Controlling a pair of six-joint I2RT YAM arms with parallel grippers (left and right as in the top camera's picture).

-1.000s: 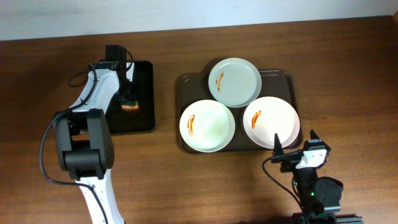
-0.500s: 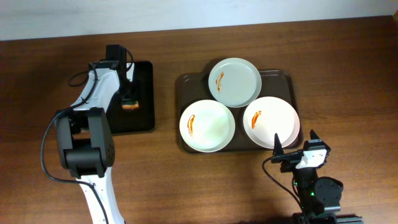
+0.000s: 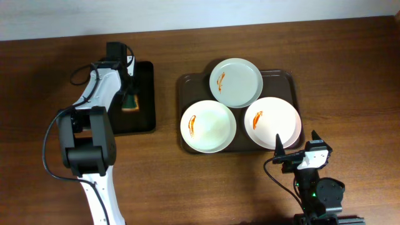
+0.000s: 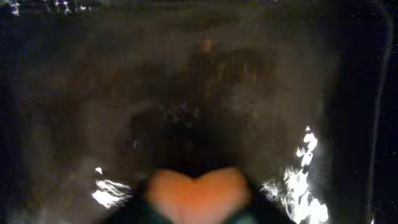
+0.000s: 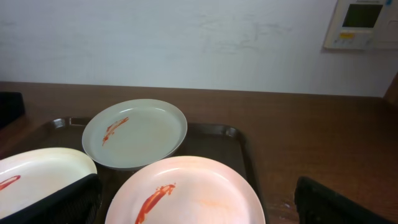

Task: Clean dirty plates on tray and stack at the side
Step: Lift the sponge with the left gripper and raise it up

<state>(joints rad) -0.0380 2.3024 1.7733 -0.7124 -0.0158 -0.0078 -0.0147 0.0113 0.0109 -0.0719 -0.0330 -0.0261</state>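
Observation:
Three white plates with red sauce streaks lie on the brown tray (image 3: 284, 76): a far one (image 3: 235, 82), a left one (image 3: 208, 126) and a right one (image 3: 272, 122). My left gripper (image 3: 129, 95) is over the black tray (image 3: 142, 119) at the left, shut on an orange sponge (image 3: 130, 104). The sponge shows squeezed between the jaws in the left wrist view (image 4: 196, 190). My right gripper (image 3: 295, 142) is open and empty near the table's front edge, just in front of the right plate (image 5: 186, 193). The far plate (image 5: 137, 134) shows behind it.
The black tray's wet, shiny surface (image 4: 186, 93) fills the left wrist view. Bare wooden table (image 3: 162, 181) lies between and in front of the two trays. A wall with a control panel (image 5: 360, 22) stands behind the table.
My left gripper has moved a little toward the far end of the black tray with the sponge in it. The right arm and the plates have not moved.

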